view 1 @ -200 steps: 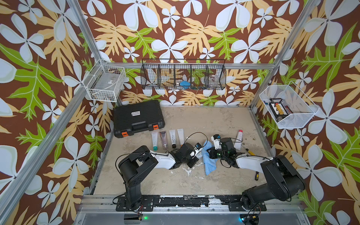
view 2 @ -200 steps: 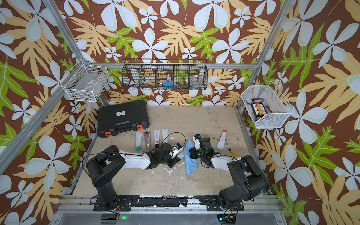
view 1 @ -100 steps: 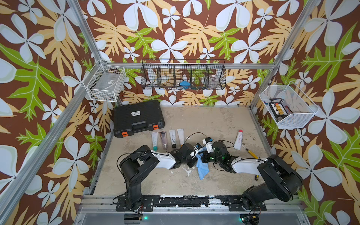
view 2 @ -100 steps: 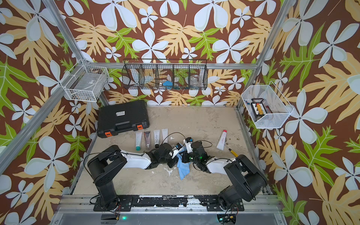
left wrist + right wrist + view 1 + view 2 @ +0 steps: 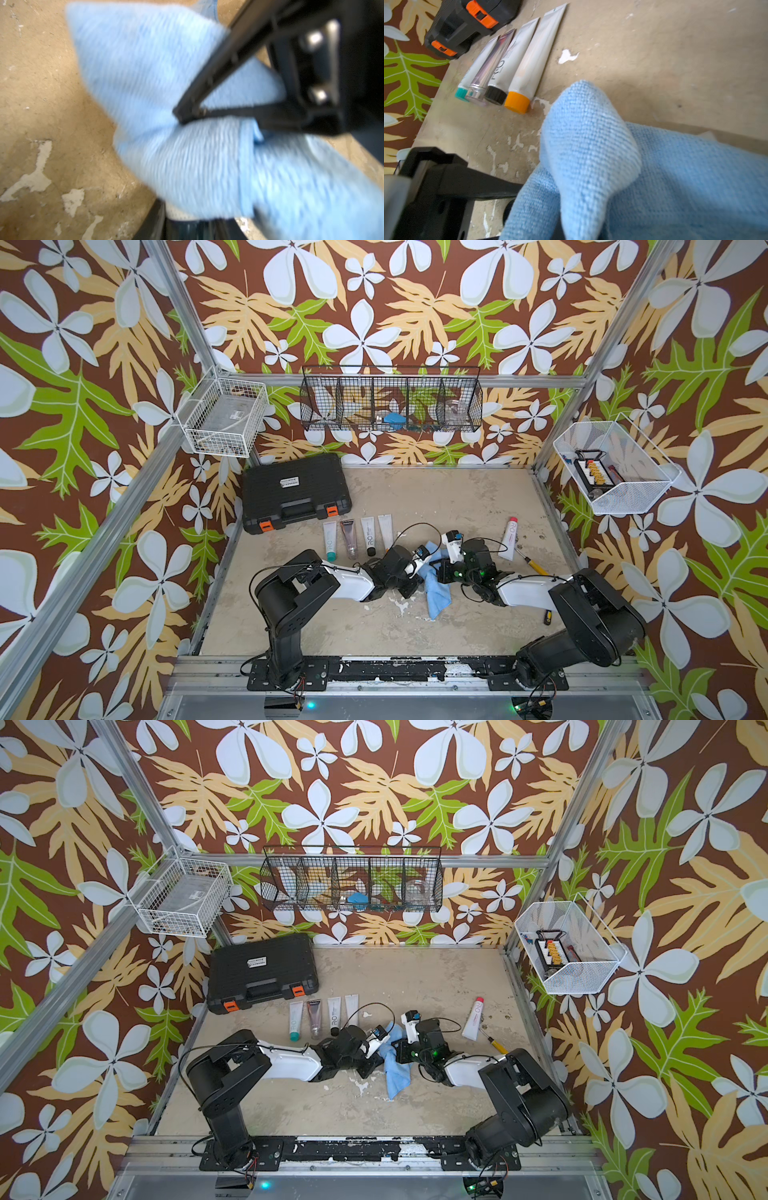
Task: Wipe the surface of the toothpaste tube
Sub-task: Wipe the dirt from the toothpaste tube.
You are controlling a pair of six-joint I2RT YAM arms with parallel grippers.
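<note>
Both arms lie stretched low, meeting mid-table: the right claw is pinching the blue cloth, and the left claw grips the toothpaste tube, mostly buried under it. Farther back there's a closed black case, then a wire rack on the wall holding something blue.

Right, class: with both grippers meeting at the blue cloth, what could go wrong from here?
The right gripper pinches the blue cloth by one bunched fold, which may slip free. The left gripper sits right beside it, so the two could clash. The cloth's loose tail hangs toward the flaking table and may pick up grit.
</note>
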